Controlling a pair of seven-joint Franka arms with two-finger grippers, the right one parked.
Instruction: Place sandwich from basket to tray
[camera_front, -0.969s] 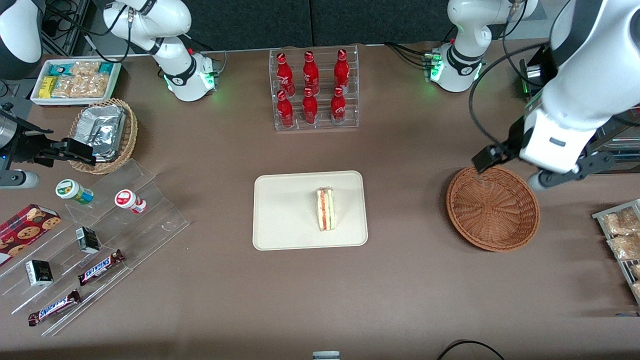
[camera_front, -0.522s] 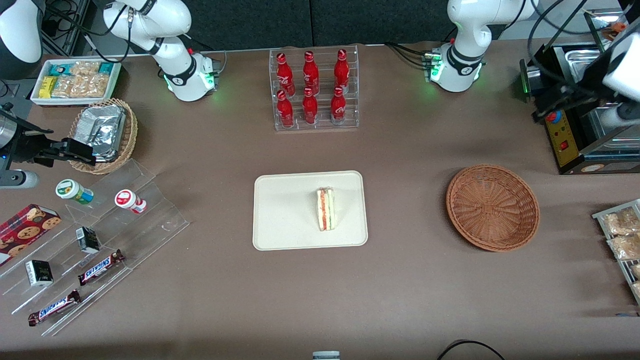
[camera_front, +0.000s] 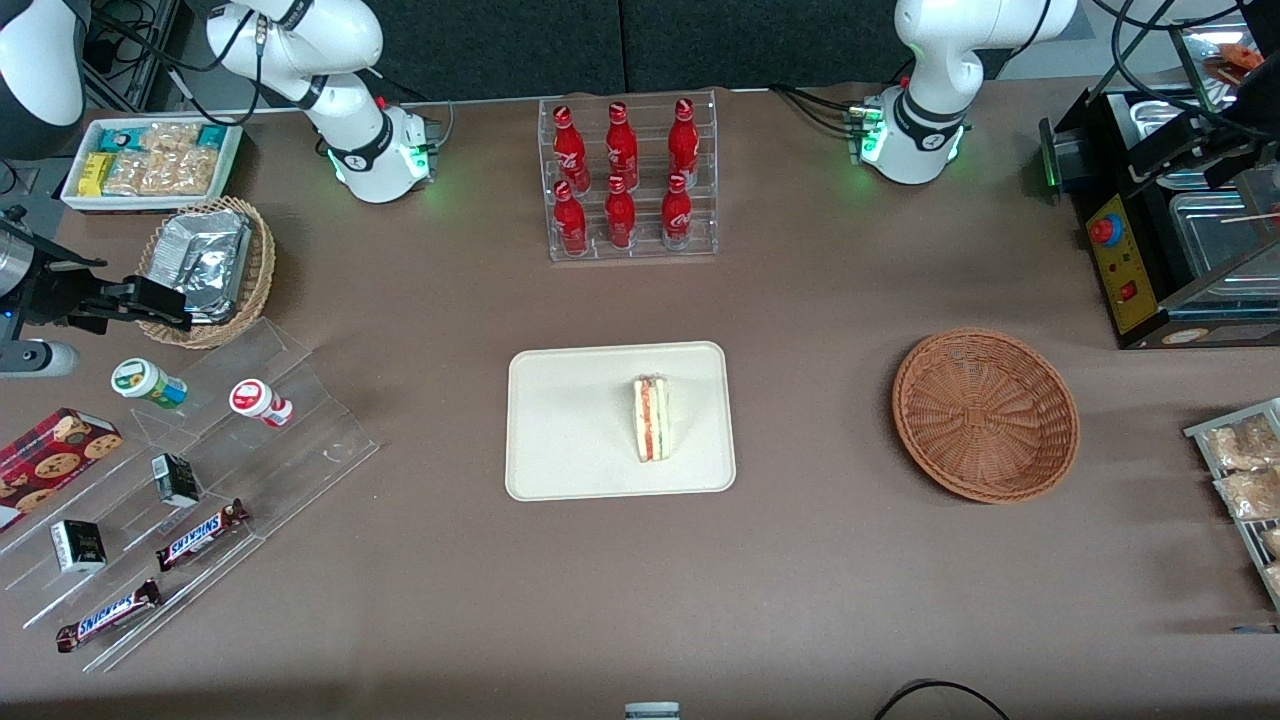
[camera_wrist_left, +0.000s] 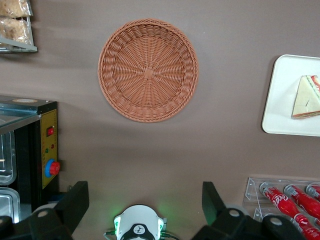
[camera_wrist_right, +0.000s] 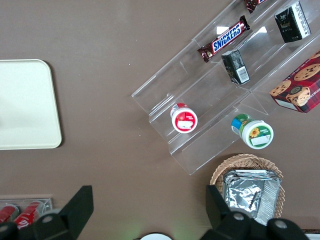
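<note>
The sandwich (camera_front: 652, 418), a pale triangular wedge with red, orange and green filling showing at its edge, is found lying on the cream tray (camera_front: 570, 440), well apart from the reddish-brown wicker basket (camera_front: 985, 415), in which nothing is seen. The gripper (camera_wrist_left: 145, 207) is held high above the table toward the working arm's end, its fingers (camera_wrist_left: 75, 200) spread wide with nothing between them. "SNICKERS" is read on two bars (camera_front: 200, 533) on the clear stepped stand (camera_front: 300, 440).

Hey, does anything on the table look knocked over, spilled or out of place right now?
Nothing stands out. The sandwich sits on the tray, the basket holds nothing, and the open gripper hangs high above the table.
</note>
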